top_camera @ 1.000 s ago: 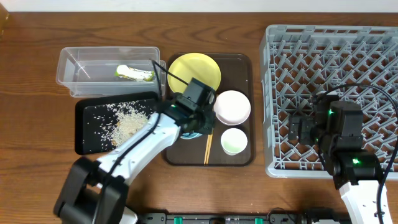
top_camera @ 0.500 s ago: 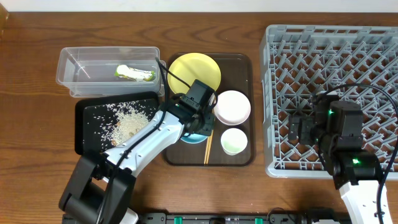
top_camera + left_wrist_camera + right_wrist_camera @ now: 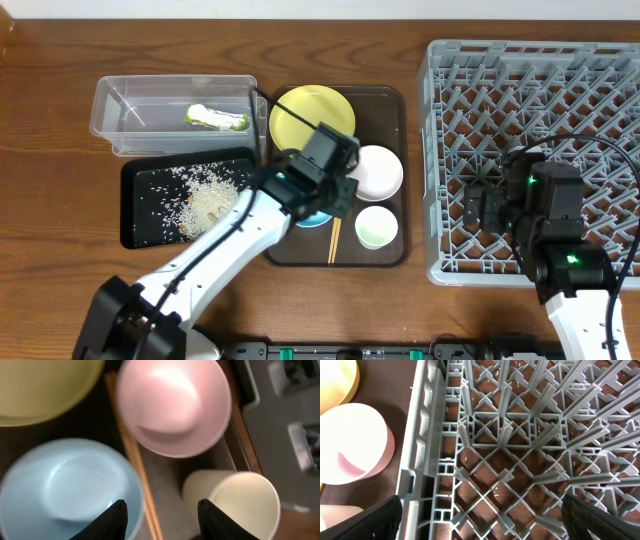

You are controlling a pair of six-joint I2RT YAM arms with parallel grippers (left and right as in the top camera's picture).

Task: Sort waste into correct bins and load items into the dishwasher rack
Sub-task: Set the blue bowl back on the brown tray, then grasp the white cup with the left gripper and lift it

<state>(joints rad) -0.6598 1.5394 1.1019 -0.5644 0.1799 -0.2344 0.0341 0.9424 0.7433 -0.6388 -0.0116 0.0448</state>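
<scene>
Overhead, the light is bright and even, falling from above. The wooden table (image 3: 50, 120) reads sharp, with only short, soft shadows beside the dishwasher rack (image 3: 530, 80) and small glints on the clear tub (image 3: 140, 120). The left wrist view is soft all over: the light-blue bowl (image 3: 65, 485) smears at its rim, a broad white glare sits on the pinkish bowl (image 3: 172, 405), and the fingers (image 3: 112, 520) of the left gripper (image 3: 161, 510) are black silhouettes. The right wrist view is crisper — wet-looking highlights shine on the wood under the grid, and the bottom corners go dark.
</scene>
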